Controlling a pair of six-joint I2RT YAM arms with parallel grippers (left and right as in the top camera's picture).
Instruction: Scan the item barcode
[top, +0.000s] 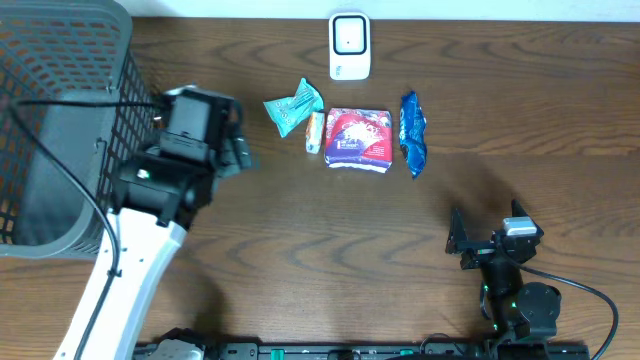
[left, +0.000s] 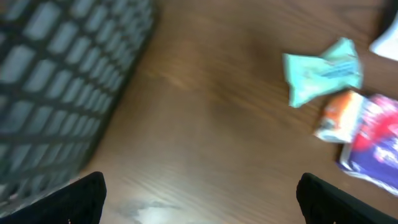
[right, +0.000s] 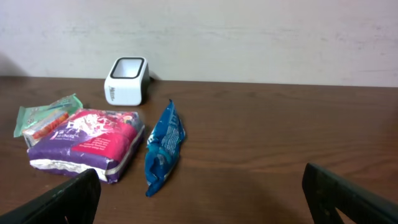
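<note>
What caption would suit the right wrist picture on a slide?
A white barcode scanner stands behind a blue packet, a purple-pink pack and a teal packet on the wooden table.

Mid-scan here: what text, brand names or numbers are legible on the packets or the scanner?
No text is readable in any view.
purple packet: print blurred.
blue packet: print too small.
teal packet and orange item: blurred.
scanner: no legible mark.

Three views covering one table (top: 330, 250).
Overhead is looking straight down; both wrist cameras are looking from nearer, sharing the purple packet (top: 357, 139).
</note>
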